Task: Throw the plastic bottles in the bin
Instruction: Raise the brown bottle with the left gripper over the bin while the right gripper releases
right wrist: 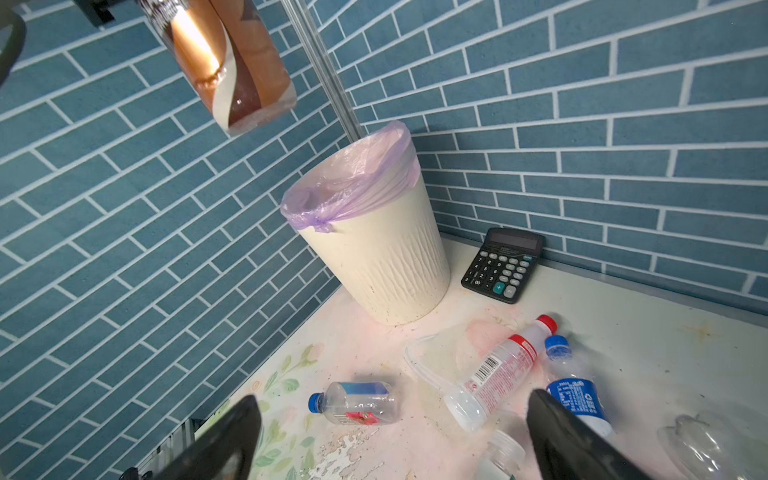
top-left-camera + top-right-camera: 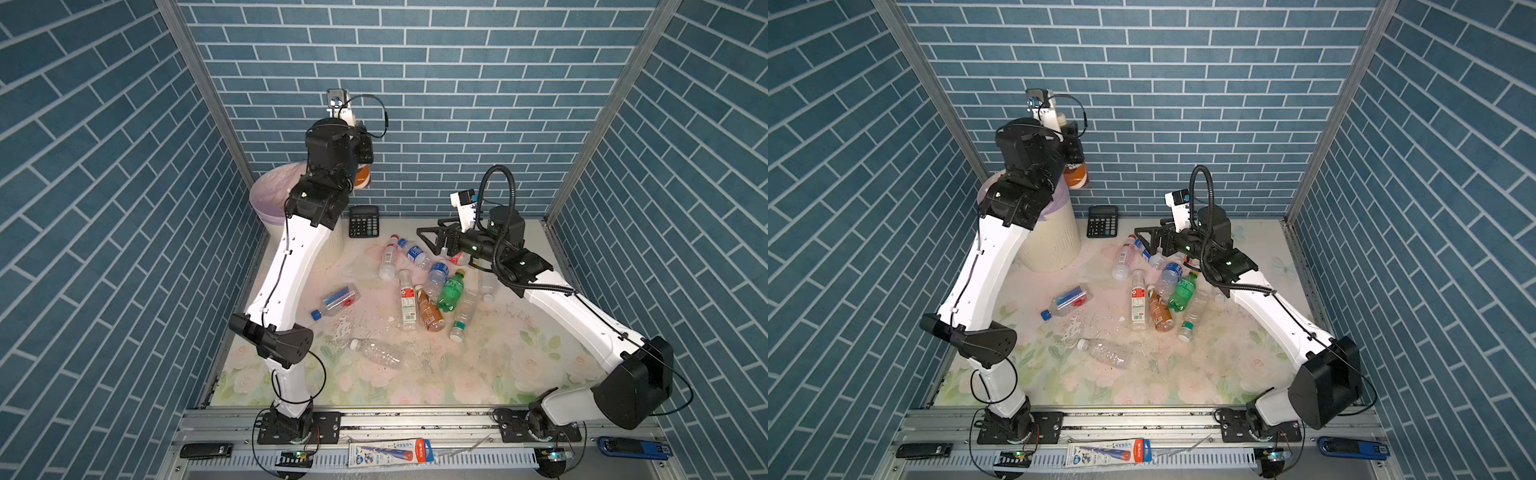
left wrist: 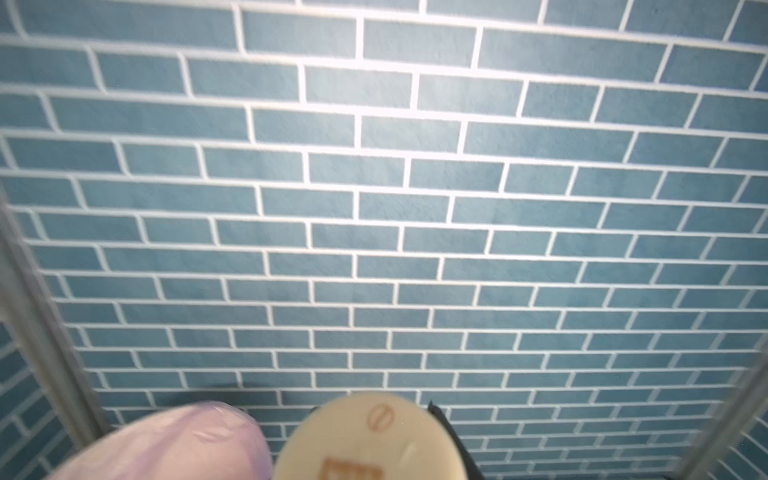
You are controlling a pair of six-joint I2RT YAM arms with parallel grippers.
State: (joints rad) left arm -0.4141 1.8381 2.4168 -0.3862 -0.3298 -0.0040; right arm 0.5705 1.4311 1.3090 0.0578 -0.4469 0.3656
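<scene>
The left pincer (image 2: pixel 362 160) is clenched on an amber bottle (image 2: pixel 362 178), held high by the back wall and close to the rim of the bin (image 2: pixel 1054 245). Whether it hangs over the mouth or just beside it I cannot tell. In the left wrist view the bottle's round cream end (image 3: pixel 370 440) sits next to the liner (image 3: pixel 166 444).

The right pincer (image 1: pixel 395 440) is spread wide and empty, high over the heap of bottles (image 2: pixel 432 286) on the table (image 2: pixel 498 374).

By my reckoning the task is at an early stage. One bottle is on its way, nothing can be made out inside the bin, and about ten bottles lie on the table. Most are in the heap, a flat one (image 2: pixel 336 299) and a crumpled clear one (image 2: pixel 376 351) lie apart.

The bottles are thin, mostly clear plastic with glossy red, blue or white labels. One is green (image 2: pixel 451 291) and another amber (image 2: pixel 430 311), and several are ribbed or dented. The bin is stiff cream plastic, round, tapering and ribbed. Its liner is thin lilac film, knotted at the rim. The table carries a faded floral print, flaking in places.
</scene>
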